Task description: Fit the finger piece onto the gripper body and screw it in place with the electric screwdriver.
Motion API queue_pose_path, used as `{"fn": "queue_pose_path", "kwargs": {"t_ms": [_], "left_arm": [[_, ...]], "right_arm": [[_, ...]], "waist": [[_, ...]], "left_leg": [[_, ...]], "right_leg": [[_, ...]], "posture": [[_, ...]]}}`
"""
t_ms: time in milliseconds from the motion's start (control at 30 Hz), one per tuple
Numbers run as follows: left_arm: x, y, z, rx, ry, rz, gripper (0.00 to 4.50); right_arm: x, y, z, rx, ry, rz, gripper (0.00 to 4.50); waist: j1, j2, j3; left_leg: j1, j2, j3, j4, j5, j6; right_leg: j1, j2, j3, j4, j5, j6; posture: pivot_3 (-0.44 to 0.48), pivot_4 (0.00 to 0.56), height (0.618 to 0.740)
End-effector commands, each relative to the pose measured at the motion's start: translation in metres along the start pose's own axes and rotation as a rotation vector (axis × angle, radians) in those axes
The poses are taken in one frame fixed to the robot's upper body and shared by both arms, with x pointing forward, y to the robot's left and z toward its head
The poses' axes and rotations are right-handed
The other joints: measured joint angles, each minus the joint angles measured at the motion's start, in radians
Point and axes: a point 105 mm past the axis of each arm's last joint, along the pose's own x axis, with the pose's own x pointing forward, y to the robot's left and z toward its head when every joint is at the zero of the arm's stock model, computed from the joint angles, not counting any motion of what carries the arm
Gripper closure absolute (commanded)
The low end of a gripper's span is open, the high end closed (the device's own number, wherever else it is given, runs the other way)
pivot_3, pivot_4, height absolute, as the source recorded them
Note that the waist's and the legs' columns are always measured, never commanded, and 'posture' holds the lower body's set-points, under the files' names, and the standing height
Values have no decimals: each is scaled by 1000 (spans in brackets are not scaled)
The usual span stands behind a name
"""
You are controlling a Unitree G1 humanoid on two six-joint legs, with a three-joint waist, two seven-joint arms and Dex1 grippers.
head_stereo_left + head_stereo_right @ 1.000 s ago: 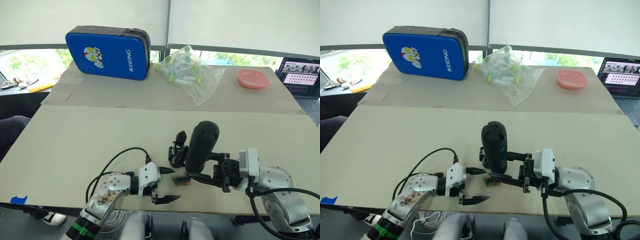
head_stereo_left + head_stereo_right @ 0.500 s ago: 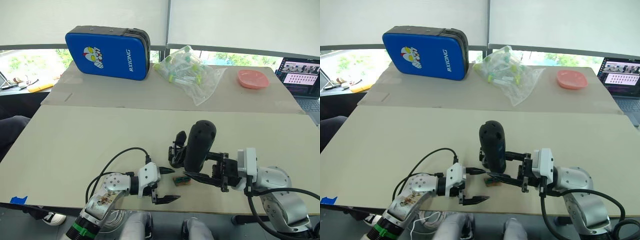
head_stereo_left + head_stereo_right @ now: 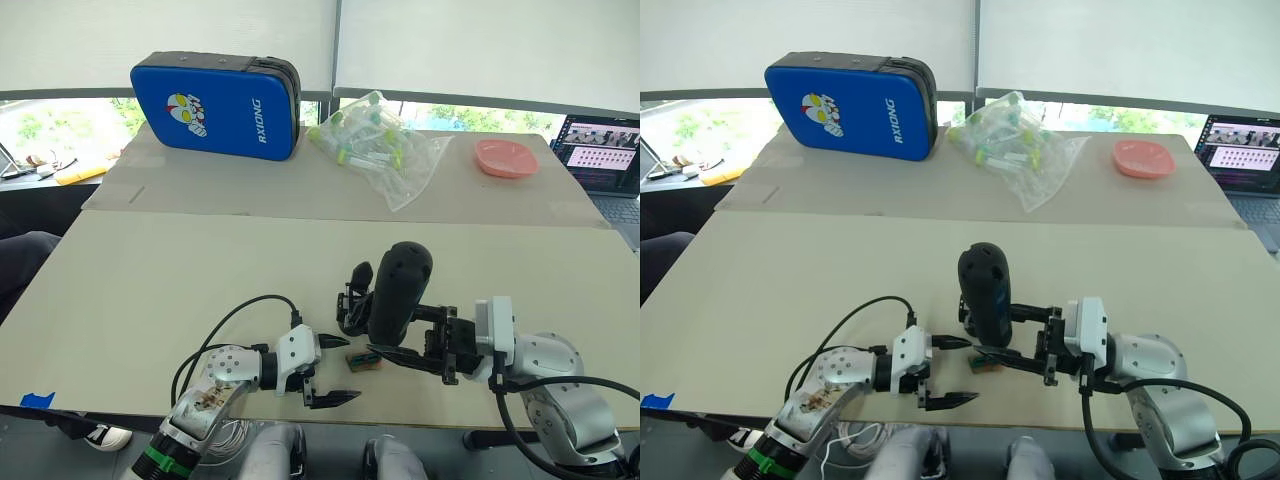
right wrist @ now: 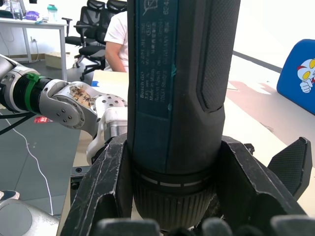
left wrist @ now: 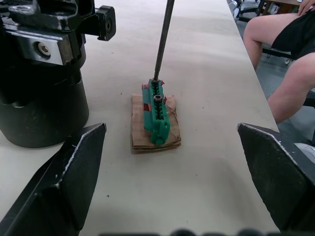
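Observation:
My right gripper (image 3: 388, 348) is shut on the electric screwdriver (image 3: 398, 295), a thick black tool held nearly upright. Its thin metal bit (image 5: 163, 39) points down and its tip touches the top of a small green-and-brown block (image 5: 156, 118). The gripper body (image 3: 352, 298), a black assembly with a round base, stands just behind the screwdriver and close beside the block. My left gripper (image 3: 335, 370) hovers open near the table's front edge, its wide-spread fingers (image 5: 64, 182) facing the block. The finger piece is on the gripper body.
At the back stand a blue case (image 3: 215, 105), a clear bag of tubes (image 3: 375, 145), a pink dish (image 3: 506, 157) and a laptop (image 3: 605, 150). A person's legs (image 5: 280, 49) are beside the table. The table's front edge runs just under both grippers.
The screwdriver's tilt has stayed about the same in my right gripper. The left arm has stayed put.

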Motion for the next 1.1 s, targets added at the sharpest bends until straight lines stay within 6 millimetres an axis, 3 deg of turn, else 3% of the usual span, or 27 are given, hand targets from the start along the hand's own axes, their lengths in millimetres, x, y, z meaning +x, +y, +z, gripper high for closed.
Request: {"fn": "queue_pose_path", "kwargs": {"t_ms": [33, 767, 1100], "left_arm": [[4, -11, -12, -51, 25, -38, 0], [-7, -9, 0, -41, -54, -32, 0], [-22, 4, 8, -30, -114, 12, 0]], "right_arm": [[3, 1, 16, -64, -57, 15, 2593], [2, -1, 29, -81, -79, 33, 2593], [1, -3, 45, -105, -110, 41, 2593]], "waist": [[0, 0, 0], [-3, 0, 0], [-3, 0, 0]], "left_leg": [[0, 0, 0, 0, 0, 0], [0, 0, 0, 0, 0, 0], [0, 0, 0, 0, 0, 0]], "right_leg": [[0, 0, 0, 0, 0, 0], [0, 0, 0, 0, 0, 0], [-1, 0, 0, 0, 0, 0]], "posture": [[0, 150, 740], [0, 150, 740], [0, 150, 740]]}}
